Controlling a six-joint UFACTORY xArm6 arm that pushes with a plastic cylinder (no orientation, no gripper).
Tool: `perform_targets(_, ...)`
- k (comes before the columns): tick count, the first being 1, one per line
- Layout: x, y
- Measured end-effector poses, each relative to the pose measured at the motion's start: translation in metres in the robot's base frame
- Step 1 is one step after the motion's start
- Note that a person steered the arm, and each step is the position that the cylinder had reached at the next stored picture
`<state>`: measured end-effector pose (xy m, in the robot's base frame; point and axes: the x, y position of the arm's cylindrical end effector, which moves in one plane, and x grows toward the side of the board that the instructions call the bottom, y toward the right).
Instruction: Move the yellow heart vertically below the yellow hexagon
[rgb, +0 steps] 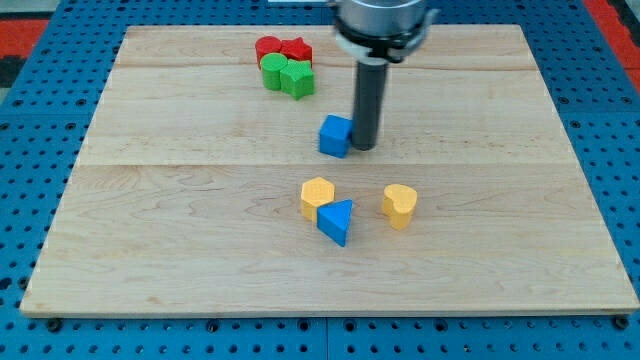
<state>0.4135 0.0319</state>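
Observation:
The yellow heart (399, 205) lies on the wooden board, right of centre. The yellow hexagon (317, 195) lies to its left, at about the same height in the view. A blue triangle (337, 221) touches the hexagon's lower right side. My tip (364, 146) stands above both yellow blocks in the view, right beside a blue cube (336, 135) on the cube's right. The tip is clear of the heart, which lies below and to the right of it.
A cluster at the view's top holds a red cylinder (267, 48), a red star (296, 50), a green cylinder (274, 72) and a green block (298, 78). The board (150, 230) sits on a blue pegboard surface.

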Motion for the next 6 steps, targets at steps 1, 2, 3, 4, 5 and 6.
perform_targets(1,0.000,0.036)
perform_targets(2,0.058,0.080)
perform_targets(3,0.114,0.047)
perform_targets(4,0.119,0.015)
perform_targets(5,0.121,-0.006)
perform_targets(6,0.103,-0.059)
